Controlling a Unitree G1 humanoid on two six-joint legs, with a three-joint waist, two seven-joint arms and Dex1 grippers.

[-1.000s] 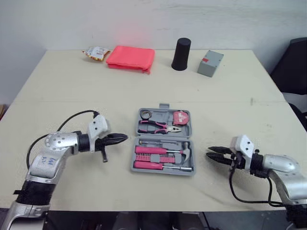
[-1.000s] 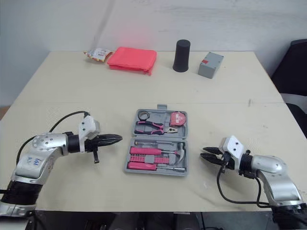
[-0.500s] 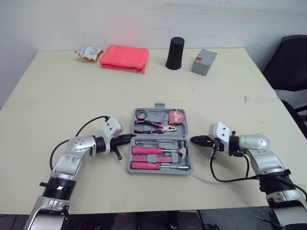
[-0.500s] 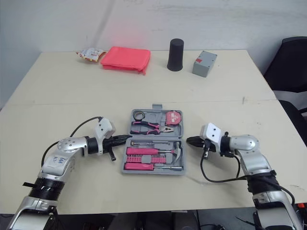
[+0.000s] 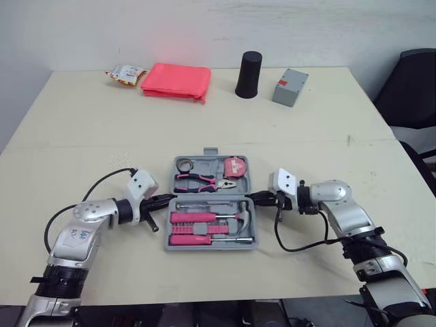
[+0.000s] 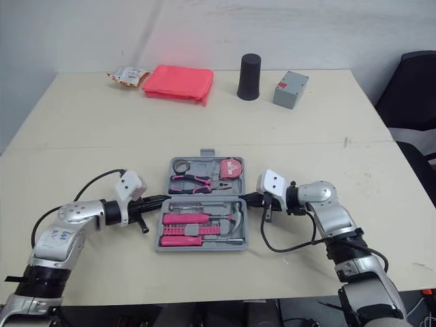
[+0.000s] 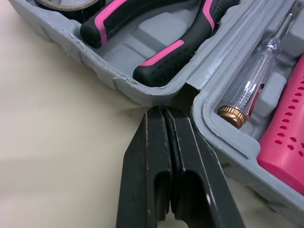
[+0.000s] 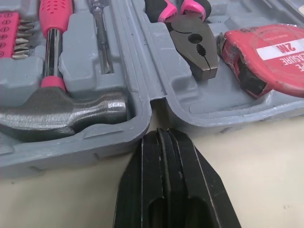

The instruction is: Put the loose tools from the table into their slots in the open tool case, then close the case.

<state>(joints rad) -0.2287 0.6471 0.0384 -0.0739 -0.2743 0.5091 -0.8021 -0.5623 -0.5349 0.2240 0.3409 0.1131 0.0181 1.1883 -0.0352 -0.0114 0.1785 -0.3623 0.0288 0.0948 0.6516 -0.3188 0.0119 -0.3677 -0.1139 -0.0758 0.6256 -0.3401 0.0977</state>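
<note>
On table [image 5: 102,129]: tool case [image 5: 204,163], cup [image 5: 248,65], box [image 5: 289,88]

Even, diffuse light falls from above over the table [image 5: 95,136], bright but without harsh patches. Shadows are soft and short: a faint one hugs the base of the black cylinder [image 5: 248,65], and another rims the grey tool case [image 5: 210,244]. The wall [image 5: 306,27] carries a pink glow (strongest just above the red pouch [image 5: 176,80]). In the wrist views the hammer head [image 8: 61,111] shows a dull sheen. Thin highlights run along the edges of the right end effector [image 8: 164,133] and the left end effector [image 7: 163,111]. A dark shadow sits in the case's hinge notch.
</note>
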